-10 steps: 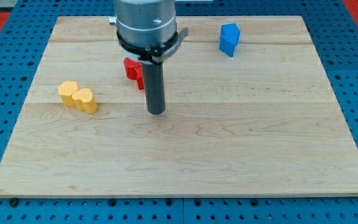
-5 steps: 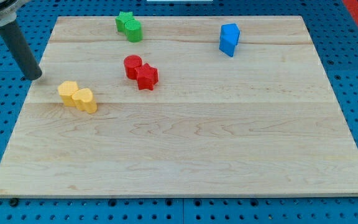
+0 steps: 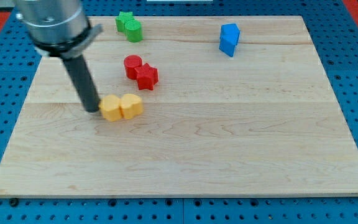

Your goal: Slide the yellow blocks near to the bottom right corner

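Two yellow blocks [image 3: 121,107] lie side by side, touching each other, left of the board's middle. My tip [image 3: 92,109] rests on the board right against the left side of the left yellow block [image 3: 110,108]. The right yellow block [image 3: 131,105] sits just beyond it. The rod rises from the tip toward the view's top left.
Two red blocks [image 3: 140,71] sit above and right of the yellow pair. Two green blocks [image 3: 128,26] lie near the top edge. Two blue blocks stand at the top right. The wooden board [image 3: 229,155] sits on a blue pegboard.
My tip moved from off the board's left edge down and right, to the yellow blocks' left side. The yellow pair slid to the right and turned to lie level.
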Available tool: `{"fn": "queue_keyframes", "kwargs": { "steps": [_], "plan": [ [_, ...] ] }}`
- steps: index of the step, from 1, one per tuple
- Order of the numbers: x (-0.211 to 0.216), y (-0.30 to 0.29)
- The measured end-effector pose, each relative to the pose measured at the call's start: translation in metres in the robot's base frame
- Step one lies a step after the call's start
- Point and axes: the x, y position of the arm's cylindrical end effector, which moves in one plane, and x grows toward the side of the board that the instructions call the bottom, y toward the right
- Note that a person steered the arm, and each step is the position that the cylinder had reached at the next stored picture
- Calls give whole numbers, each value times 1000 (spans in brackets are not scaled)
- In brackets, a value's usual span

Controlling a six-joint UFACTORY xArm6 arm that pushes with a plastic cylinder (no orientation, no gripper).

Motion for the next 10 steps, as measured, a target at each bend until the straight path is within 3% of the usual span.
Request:
{"fn": "queue_keyframes", "kwargs": {
  "steps": [5,7,10],
  "plan": [
    [1,275],
    [-6,290],
    [33,322]
  ]
}}
